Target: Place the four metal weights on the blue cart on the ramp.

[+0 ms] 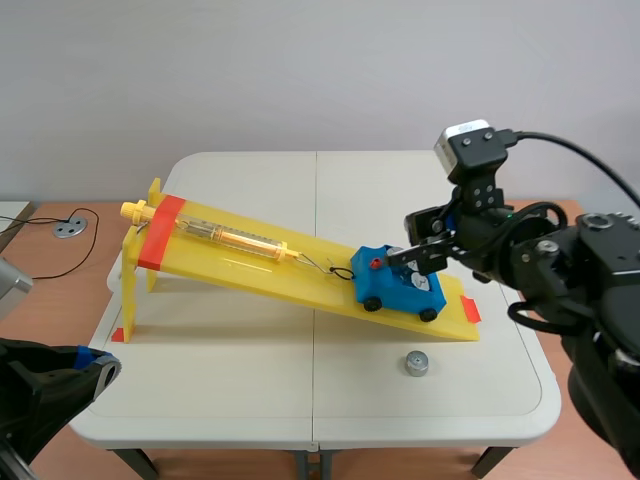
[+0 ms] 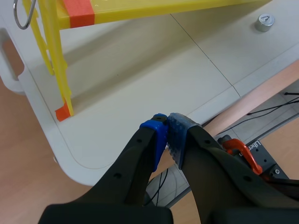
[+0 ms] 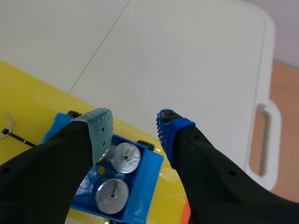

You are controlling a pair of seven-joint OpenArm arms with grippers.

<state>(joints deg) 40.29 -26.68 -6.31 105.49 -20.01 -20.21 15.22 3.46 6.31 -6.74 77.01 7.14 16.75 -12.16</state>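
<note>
Scene view: yellow ramp (image 1: 300, 265) runs across the table (image 1: 250, 400), high end twd the left edge, low end nr the right edge. Blue cart (image 1: 395, 290) sits on the ramp's low end. R claw (image 1: 425, 262) hangs right over the cart; can't tell finger gap from here. One loose weight (image 1: 416, 363) lies flat on the table nr the front edge, in front of the cart, apart from the ramp. L claw (image 1: 95, 362) is low, off the table's front-left corner.

Left wrist view: L claw (image 2: 166, 135) w/ pads pressed together, nothing btwn them, over the table's rounded corner edge. Ahead of it stands the ramp's yellow leg (image 2: 58, 60), orange foot on the table. Loose weight (image 2: 264, 22) far ahead, beside the ramp.

Right wrist view: R claw (image 3: 134, 130) is part open, gripping nothing. Blue cart (image 3: 145, 186) is under it w/ three weights (image 3: 126, 157) lying in its tray. Grey-green pad (image 3: 100, 128) is just beside the nearer-to-tip weight; contact unclear. Blue pad (image 3: 168, 133) is out past the cart's edge, above the ramp and table.
</note>
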